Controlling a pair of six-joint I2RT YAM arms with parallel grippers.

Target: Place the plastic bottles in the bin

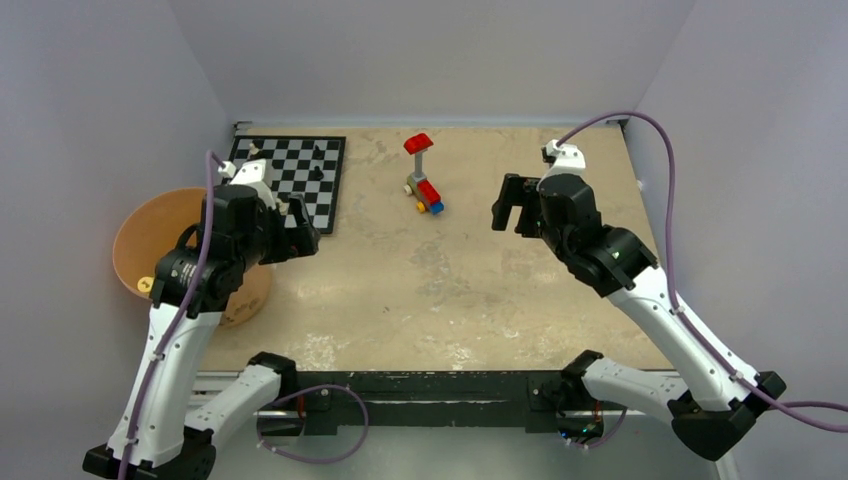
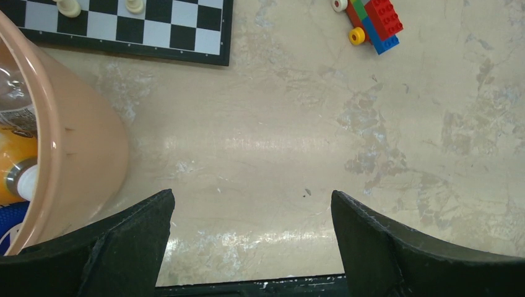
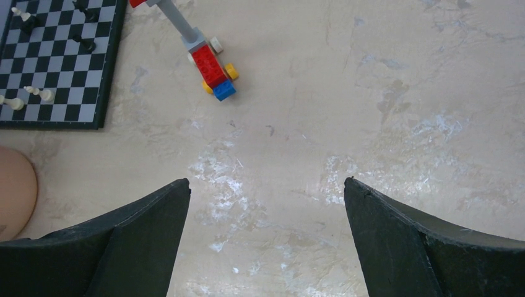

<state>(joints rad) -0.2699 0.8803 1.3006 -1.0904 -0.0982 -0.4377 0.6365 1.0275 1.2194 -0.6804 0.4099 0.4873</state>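
Left gripper (image 2: 252, 199) and right gripper (image 3: 266, 185) are both hovering over the table (image 1: 450, 290), jaws spread wide and holding nothing, while the plastic bottles (image 2: 13, 158) are lying inside the bin (image 2: 80, 148) beside the left gripper.

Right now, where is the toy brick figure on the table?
In the top view, the toy brick figure stands at the far middle of the table, to the right of the chessboard and left of the right end effector.
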